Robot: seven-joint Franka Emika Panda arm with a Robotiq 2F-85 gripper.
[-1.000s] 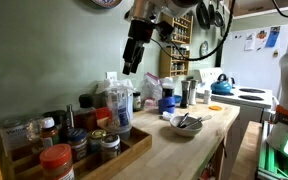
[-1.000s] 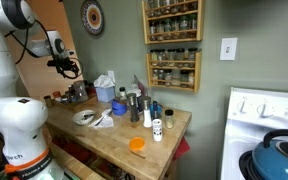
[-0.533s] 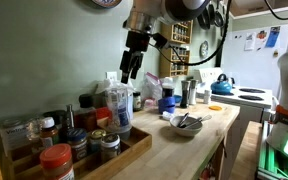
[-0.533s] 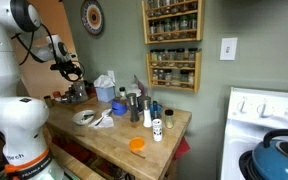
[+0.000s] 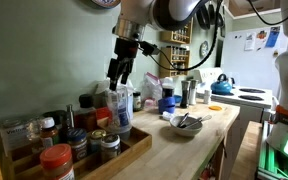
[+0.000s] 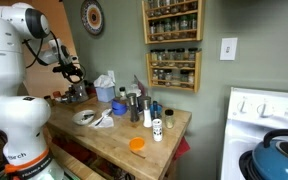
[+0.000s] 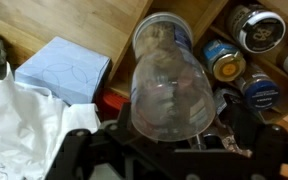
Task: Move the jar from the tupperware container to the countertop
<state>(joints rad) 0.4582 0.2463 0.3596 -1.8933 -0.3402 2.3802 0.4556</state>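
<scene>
The jar (image 5: 119, 106) is tall and clear with a bluish band, and stands among spice jars at the back of the wooden countertop (image 5: 189, 148). In the wrist view the jar (image 7: 167, 75) is seen from above and fills the middle. A round pale rim at its far end may be the tupperware container (image 7: 148, 24); I cannot tell for sure. My gripper (image 5: 116, 74) hangs just above the jar's top, open, with its fingers (image 7: 164, 142) wide on either side and apart from the jar. The gripper also shows in an exterior view (image 6: 72, 70).
A wooden tray (image 5: 134, 150) of spice jars (image 5: 57, 158) stands around the jar. A blue box (image 7: 64, 68) and white cloth lie beside it. A white bowl (image 5: 184, 124), bottles, an orange lid (image 6: 136, 144) and a blue kettle (image 5: 222, 86) stand farther along.
The arm has swung along the counter and come down, so the open gripper now sits right over the jar. The jar has not moved.
</scene>
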